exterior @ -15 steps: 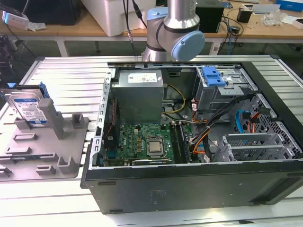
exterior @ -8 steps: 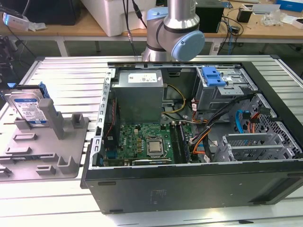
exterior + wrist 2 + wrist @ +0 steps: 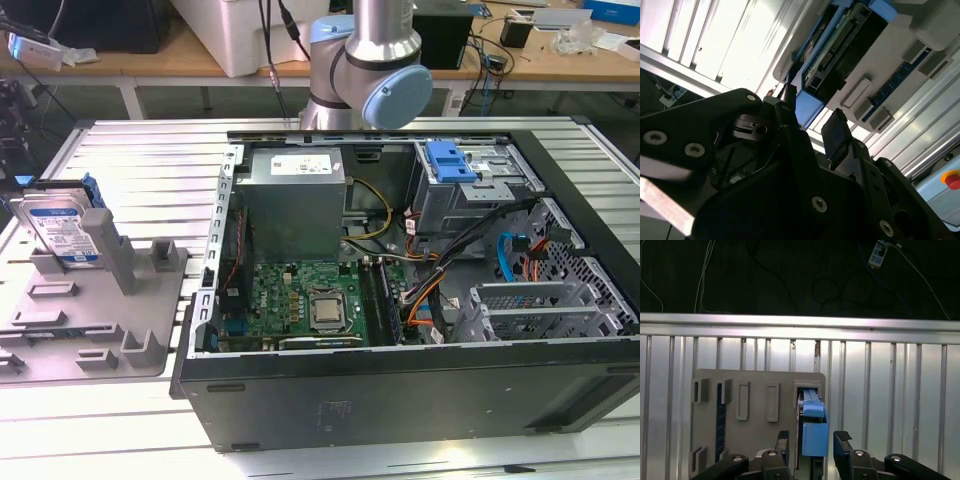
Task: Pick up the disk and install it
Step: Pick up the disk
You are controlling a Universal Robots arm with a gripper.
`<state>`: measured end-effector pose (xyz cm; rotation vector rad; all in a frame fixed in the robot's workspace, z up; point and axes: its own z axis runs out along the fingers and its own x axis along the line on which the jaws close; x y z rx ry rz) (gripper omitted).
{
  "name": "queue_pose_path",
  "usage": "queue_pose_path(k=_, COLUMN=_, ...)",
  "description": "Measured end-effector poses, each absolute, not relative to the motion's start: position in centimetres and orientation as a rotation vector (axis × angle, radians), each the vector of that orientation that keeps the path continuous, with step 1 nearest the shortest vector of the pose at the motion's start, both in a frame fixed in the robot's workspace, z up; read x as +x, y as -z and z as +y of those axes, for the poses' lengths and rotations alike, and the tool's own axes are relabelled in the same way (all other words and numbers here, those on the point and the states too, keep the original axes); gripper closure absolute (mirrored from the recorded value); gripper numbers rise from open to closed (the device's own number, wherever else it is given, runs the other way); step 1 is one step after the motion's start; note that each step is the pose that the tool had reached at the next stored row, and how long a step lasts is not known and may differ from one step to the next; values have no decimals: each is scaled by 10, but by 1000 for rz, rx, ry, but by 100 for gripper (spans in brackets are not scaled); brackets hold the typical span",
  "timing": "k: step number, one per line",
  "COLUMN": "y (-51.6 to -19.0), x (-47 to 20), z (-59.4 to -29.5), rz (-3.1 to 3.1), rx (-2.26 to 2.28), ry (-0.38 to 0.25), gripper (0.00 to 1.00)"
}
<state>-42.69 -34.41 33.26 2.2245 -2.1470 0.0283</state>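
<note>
One disk (image 3: 58, 228) stands upright on its edge in a slot of the single grey holder (image 3: 100, 330). The holder lies on the slatted metal table (image 3: 140, 150) at the exterior view's left. The disk's white-and-blue label faces outward and the blue carrier frames it.

In the first wrist view the disk (image 3: 812, 427) shows edge-on, so the label is out of sight and mostly the blue carrier shows. The one gripper (image 3: 813, 450) is centred over it, its jaws part open. Its two fingers (image 3: 842, 445) stand one on each side of the carrier, with a gap on both sides and no contact. Whether the fingertips are level with the carrier or above it cannot be told. The gripper body is cut off by the frame edge.

In the second wrist view the disk's dark connector edge (image 3: 840, 50) shows past the fingers.

Beside the holder lies one open computer case (image 3: 400, 400). It holds one grey power-supply box (image 3: 295, 195), one green motherboard (image 3: 300, 300) and one smaller blue bracket (image 3: 450, 160) on the drive cage. One arm (image 3: 370, 60) rises behind the case, cut off above.
</note>
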Motion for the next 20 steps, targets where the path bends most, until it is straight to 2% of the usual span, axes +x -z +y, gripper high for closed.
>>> queue_pose_path(k=20, y=-322, x=-429, z=-344, rz=-2148, rx=2226, ry=-26, gripper=52)
